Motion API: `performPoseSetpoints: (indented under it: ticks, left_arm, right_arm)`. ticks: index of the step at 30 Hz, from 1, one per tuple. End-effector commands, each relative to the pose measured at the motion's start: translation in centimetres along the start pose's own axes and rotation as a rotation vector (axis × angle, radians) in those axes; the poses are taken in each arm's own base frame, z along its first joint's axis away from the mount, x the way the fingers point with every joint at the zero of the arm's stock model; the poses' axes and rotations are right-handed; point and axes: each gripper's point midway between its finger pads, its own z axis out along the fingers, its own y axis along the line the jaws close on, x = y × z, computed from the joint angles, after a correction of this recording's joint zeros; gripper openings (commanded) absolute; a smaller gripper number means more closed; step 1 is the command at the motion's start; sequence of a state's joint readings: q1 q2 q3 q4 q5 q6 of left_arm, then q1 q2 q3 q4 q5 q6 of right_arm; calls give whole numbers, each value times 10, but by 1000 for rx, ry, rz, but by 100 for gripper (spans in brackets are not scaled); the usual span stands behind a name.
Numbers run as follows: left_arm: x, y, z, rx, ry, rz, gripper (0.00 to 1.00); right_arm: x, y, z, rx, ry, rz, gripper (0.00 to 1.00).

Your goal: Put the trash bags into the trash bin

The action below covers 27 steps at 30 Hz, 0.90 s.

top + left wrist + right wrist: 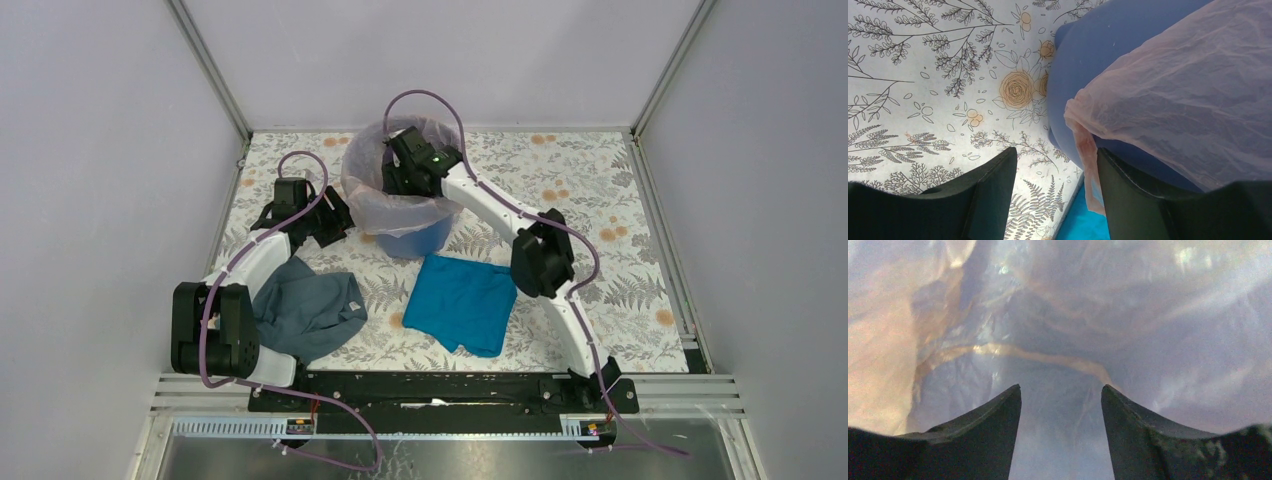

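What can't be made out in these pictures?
Top view: fingertips of the right gripper, sunk in the trash bin behind its wrist.
Top view: gap of the left gripper, too small and dark.
Right wrist view: the bin's floor, veiled by the trash bag.
Left wrist view: bin's rim, under the bag.

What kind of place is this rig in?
Probably a lab test cell, not a home: plain grey panel walls on aluminium frame posts, floral-patterned tabletop, black mounting rail.
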<state>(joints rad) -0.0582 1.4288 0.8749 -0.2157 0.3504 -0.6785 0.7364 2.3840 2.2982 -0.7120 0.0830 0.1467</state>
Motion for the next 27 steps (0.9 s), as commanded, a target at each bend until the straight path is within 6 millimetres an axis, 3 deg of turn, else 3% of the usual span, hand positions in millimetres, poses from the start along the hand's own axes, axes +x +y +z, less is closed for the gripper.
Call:
performPoseSetpoints:
  ticks: [1,3,4,8,9,13,19,21,27]
  left_arm:
    - [-11,-11,-5,33,-48,39,63]
    - [-11,-12,-4,38,-49,36,63]
    - [-11,-12,-4,39,-47,35,63]
    - [-12,-13,-5,40,-52,40,63]
    - [-12,-13,-5,38,-54,40,63]
    - [-11,-10,-7,26,-56,47,63]
    - [-15,-9,-13,3,-74,67,67]
    - [-28,-5,-23,-46,-116,108,72]
    - [-73,7,-78,-142,-271,127,90]
  right_arm:
    - [-41,21,-73,-119,-155,64,56]
    - [-44,22,-77,-128,-173,75,30]
    - [-45,23,-79,-128,-174,79,25]
    - [-51,29,-89,-158,-172,81,25]
    - [-53,29,-93,-162,-175,83,27]
    - [-68,32,-123,-184,-230,94,52]
    - [-90,31,-191,-218,-349,80,70]
    - [-92,29,-215,-224,-382,68,74]
    - [-81,17,-282,-230,-513,24,87]
